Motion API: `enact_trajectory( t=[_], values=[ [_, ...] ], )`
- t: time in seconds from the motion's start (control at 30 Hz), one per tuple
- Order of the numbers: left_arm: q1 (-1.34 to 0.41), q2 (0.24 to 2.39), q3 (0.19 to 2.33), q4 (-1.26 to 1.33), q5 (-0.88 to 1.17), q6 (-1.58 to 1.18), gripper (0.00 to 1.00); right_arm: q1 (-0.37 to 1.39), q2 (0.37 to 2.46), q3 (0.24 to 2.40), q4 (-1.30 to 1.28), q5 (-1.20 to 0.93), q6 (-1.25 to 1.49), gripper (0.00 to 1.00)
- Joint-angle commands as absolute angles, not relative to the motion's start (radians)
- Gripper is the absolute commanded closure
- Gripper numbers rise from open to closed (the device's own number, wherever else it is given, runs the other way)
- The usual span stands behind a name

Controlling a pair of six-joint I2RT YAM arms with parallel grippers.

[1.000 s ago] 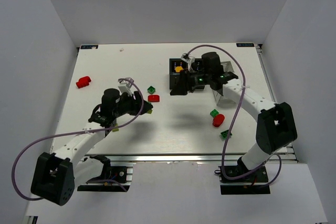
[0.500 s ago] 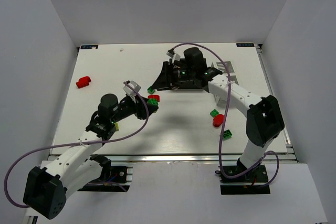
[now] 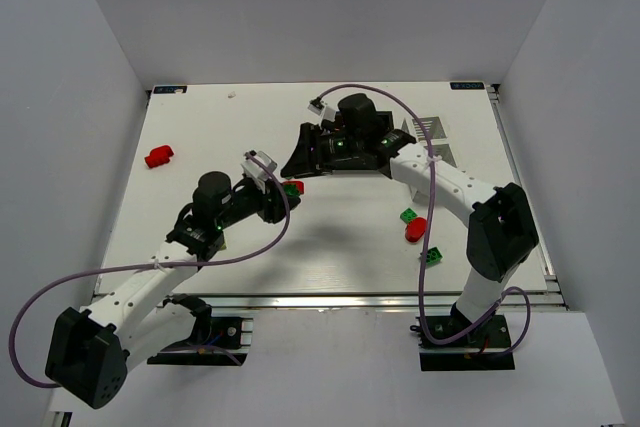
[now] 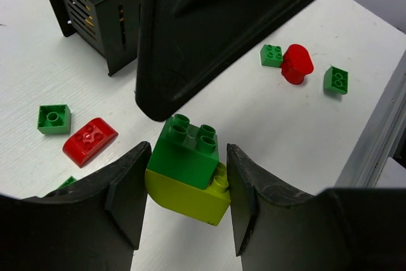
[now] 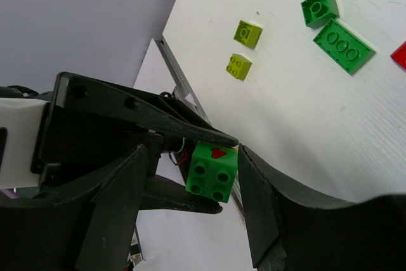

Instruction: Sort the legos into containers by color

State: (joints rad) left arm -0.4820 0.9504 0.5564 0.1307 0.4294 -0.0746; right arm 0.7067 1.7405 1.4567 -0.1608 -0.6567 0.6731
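The left arm reaches forward and rightward, the left gripper clamped on a green-over-lime brick stack; the right arm stretches leftward, the right gripper spread apart, one finger just above that stack.

Robotics lab test cell. White table boxed in by plain pale walls. Left arm and right arm bolted to aluminium rail at near edge. Purple cables loop loose. Lego bricks scattered as test props. Cameras on wrists.
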Motion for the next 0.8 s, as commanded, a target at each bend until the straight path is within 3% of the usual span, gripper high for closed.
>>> enact_trajectory(
  t=[0.0, 0.53, 0.77],
  values=[
    [-0.489, 0.954, 0.607, 0.123, 0.402, -0.043, 0.48, 0.719, 1.710, 1.460, -0.190, -0.623, 0.643, 0.36],
    [-0.489, 0.969, 0.638, 0.121, 0.374, -0.032, 0.48, 0.747, 1.715, 1.476, -0.239, -0.578, 0.614, 0.39],
    [-0.489, 0.973, 0.638, 0.123, 0.368, -0.035, 0.48, 0.750, 1.721, 1.476, -0.242, -0.580, 0.611, 0.49]
  ],
)
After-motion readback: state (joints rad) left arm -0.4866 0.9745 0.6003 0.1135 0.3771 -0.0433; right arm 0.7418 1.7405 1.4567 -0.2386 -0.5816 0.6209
